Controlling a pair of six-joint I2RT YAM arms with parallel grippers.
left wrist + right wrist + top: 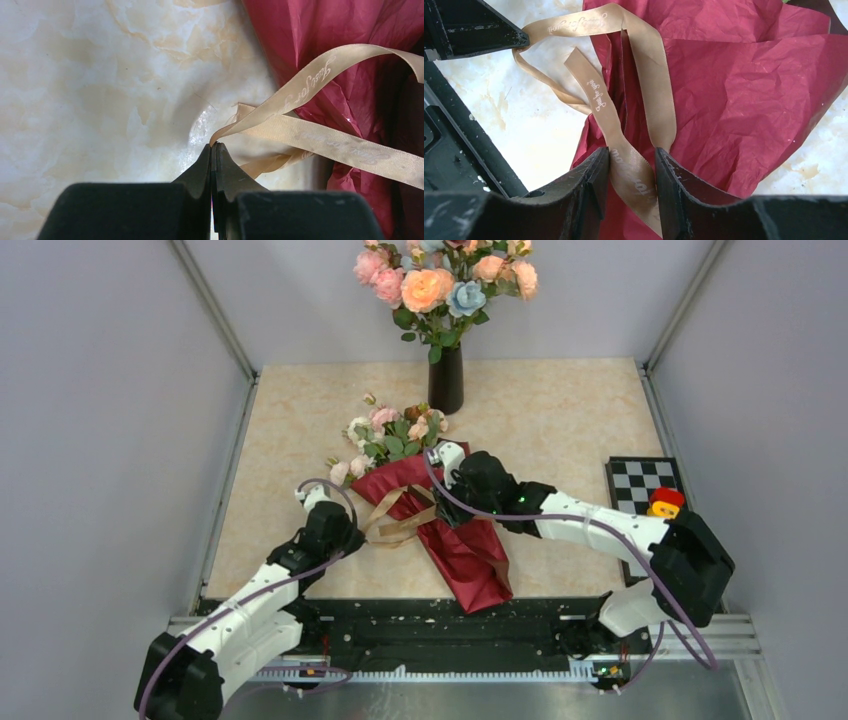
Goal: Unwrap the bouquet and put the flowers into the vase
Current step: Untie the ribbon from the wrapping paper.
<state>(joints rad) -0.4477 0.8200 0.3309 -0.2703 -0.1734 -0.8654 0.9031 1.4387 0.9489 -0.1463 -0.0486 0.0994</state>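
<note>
My left jaws are clenched on a loop of the tan ribbon [310, 132], drawing it sideways off the bouquet [470, 550], I judge to loosen the tie. My right jaws stand half apart, straddling 1 ribbon tail over the red paper, not yet pinching. Beyond, the flowers [390, 435] lie wrapped on the table [560, 420]; the vase [445, 380] stands at the far edge.

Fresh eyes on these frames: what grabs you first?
The dark red bouquet lies across the middle of the table, with small pale flowers at its far end. Its tan ribbon runs out to the left, pinched in the shut left gripper, and the right gripper has its jaws either side of another strand. Behind, a black vase of big bright blooms stands at the table's back edge.
</note>
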